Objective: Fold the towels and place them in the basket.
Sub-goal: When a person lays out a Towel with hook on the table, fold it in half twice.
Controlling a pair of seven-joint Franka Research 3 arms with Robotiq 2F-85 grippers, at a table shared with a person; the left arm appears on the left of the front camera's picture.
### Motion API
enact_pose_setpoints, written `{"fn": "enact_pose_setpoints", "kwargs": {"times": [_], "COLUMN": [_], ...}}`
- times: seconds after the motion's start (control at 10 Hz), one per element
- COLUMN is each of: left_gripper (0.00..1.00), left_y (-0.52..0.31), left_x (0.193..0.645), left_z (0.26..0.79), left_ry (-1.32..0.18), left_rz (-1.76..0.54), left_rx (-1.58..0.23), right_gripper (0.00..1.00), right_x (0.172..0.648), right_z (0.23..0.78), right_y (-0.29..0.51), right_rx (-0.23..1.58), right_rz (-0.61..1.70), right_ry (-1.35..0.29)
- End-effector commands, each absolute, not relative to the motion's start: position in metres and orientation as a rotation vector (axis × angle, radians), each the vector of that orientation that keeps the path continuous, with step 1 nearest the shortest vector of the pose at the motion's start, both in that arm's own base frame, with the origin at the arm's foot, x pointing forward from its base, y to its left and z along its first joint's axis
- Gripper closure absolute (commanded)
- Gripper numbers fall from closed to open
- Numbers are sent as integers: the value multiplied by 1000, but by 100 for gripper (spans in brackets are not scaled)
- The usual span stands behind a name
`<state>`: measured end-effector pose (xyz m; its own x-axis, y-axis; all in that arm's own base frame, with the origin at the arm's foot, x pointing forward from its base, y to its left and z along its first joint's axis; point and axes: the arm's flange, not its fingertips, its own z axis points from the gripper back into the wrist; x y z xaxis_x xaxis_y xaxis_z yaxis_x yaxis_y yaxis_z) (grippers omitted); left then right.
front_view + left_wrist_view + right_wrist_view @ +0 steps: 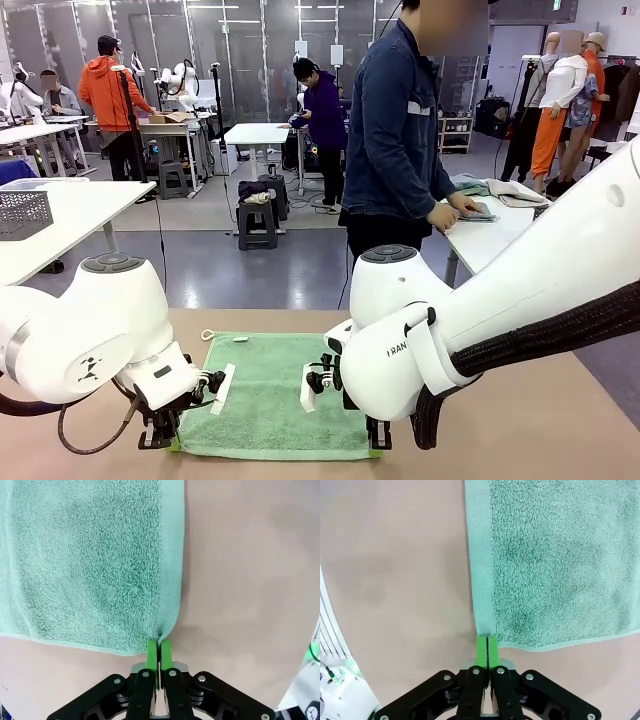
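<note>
one mint green towel (280, 390) lies spread flat on the tan counter (500, 420), right in front of the robot, between its two arms. one white loop (208, 335) sticks out from its far left corner. two claws hold it, one at each near corner. the left claw (163, 438) is squeezed tight on the near left corner; in the left wrist view its two green pads (152, 652) stand together with the hem of the towel (90, 565) pinched between them at the left claw (160, 647), and bare counter (250, 580) lies beside. the right claw (378, 438) is likewise clamped on the near right corner; in the right wrist view the right claw (487, 642) grips the corner of the towel (560, 565) between its two pads (481, 650), next to bare counter (395, 555). one grey lattice basket (22, 213) stands on a separate white counter (90, 205) at the far left, well apart from the towel. one person (395, 130) in a dark blue jacket stands beyond the far edge, turned to another white counter (490, 245) on the right, a hand (445, 215) resting on a few folded cloths (480, 212) there.
</note>
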<state>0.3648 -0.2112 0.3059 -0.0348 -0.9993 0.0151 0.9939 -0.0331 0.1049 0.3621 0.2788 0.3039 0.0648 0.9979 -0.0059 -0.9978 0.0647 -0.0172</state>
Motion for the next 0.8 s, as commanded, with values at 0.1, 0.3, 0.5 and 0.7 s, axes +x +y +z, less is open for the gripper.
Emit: {"fn": "enact_pose_setpoints", "kwargs": {"times": [0.1,0.3,0.5,0.7], "left_gripper": [100,96,96,96], "left_y": [-211,-211,-210,-206], "left_x": [365,365,365,366], "left_z": [306,306,323,343], "left_ry": [-96,-96,-134,-189], "left_rz": [-1604,-1603,-1589,-1562], "left_rx": [70,69,98,115], "right_gripper": [100,100,100,100], "right_x": [363,362,364,365], "right_z": [304,304,316,332], "right_y": [279,279,279,279], "right_rx": [-19,-18,-45,-77], "right_rz": [1508,1506,1505,1501], "right_ry": [-14,-8,-30,-56]}}
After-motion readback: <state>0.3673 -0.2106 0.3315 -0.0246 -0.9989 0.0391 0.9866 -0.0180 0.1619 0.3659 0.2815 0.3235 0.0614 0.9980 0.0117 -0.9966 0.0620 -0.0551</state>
